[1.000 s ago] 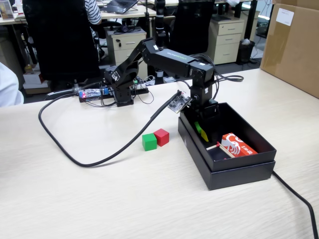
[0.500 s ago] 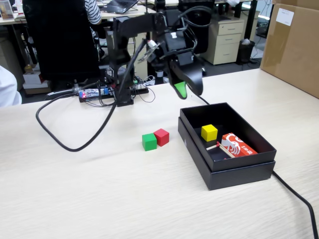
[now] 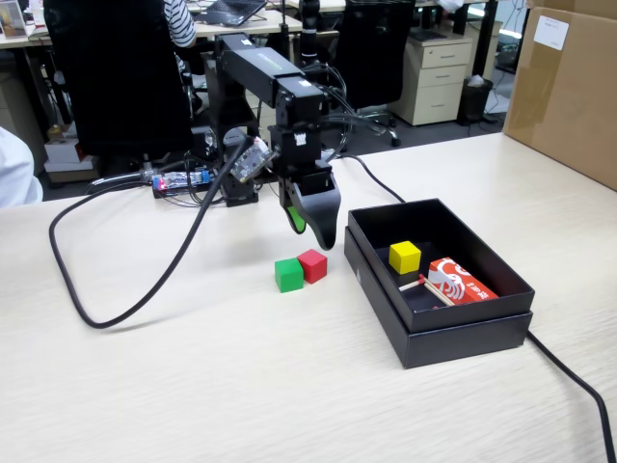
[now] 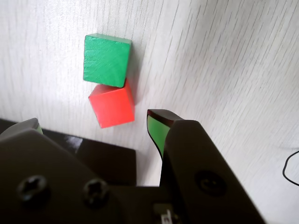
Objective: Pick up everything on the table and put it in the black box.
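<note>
Tool (image 3: 313, 231) hangs above the bench (image 3: 193, 386), tips pointing down, clear of the surface, nothing between the jaws. In the wrist view the tool (image 4: 93, 123) is spread: one jaw tip at left frame edge, the other with a green pad at centre, bare bench showing between them.

Green cube (image 3: 288, 275) and red cube (image 3: 312, 265) sit on the bench near its middle, touching each other, just below and in front of the tool. In the wrist view the green cube (image 4: 106, 59) and red cube (image 4: 112, 106) meet corner to edge, the red one nearer the tool, in the gap ahead of the jaws, not gripped.

Black box (image 3: 443, 338) sits toward the right side of the bench, open top. Inside: yellow cube (image 3: 405, 257) toward the far part of the box, red-and-white packet (image 3: 461, 282) beside it toward the right wall, thin stick (image 3: 436, 290) lying along the packet's near side.

Black cable (image 3: 106, 313) loops over the left part of the bench. Brown cardboard box (image 3: 569, 87) at the far right corner.
</note>
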Controlling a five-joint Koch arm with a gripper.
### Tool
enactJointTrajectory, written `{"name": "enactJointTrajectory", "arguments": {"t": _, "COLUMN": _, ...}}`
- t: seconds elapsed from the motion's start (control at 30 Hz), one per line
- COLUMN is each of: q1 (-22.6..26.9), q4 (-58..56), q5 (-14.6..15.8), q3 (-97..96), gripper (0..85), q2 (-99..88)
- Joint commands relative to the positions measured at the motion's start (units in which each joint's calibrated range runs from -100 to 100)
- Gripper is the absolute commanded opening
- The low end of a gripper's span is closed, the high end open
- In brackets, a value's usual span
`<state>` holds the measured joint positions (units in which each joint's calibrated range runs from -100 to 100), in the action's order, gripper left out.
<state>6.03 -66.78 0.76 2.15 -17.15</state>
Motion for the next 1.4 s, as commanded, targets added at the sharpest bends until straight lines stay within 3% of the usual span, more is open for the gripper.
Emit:
{"name": "enactJointTrajectory", "arguments": {"t": 0.0, "q1": -0.4, "q4": 0.6, "q5": -0.2, "q3": 1.6, "gripper": 46.5, "q2": 2.2}}
{"name": "enactJointTrajectory", "arguments": {"t": 0.47, "q1": -0.1, "q4": 1.1, "q5": 0.1, "q3": 5.2, "gripper": 43.6, "q2": 15.7}}
{"name": "enactJointTrajectory", "arguments": {"t": 0.5, "q1": 0.0, "q4": 1.1, "q5": 0.1, "q3": 5.7, "gripper": 41.5, "q2": 16.3}}
{"name": "enactJointTrajectory", "arguments": {"t": 0.73, "q1": -0.2, "q4": 4.5, "q5": -0.1, "q3": 9.4, "gripper": 2.7, "q2": 18.6}}
{"name": "enactJointTrajectory", "arguments": {"t": 0.77, "q1": -0.2, "q4": 5.3, "q5": -0.2, "q3": 9.4, "gripper": 0.8, "q2": 18.6}}
{"name": "enactJointTrajectory", "arguments": {"t": 1.07, "q1": 0.3, "q4": 5.4, "q5": 0.4, "q3": 13.9, "gripper": 0.8, "q2": 12.0}}
{"name": "enactJointTrajectory", "arguments": {"t": 1.37, "q1": 4.6, "q4": 5.1, "q5": 2.3, "q3": 24.0, "gripper": 0.8, "q2": -1.6}}
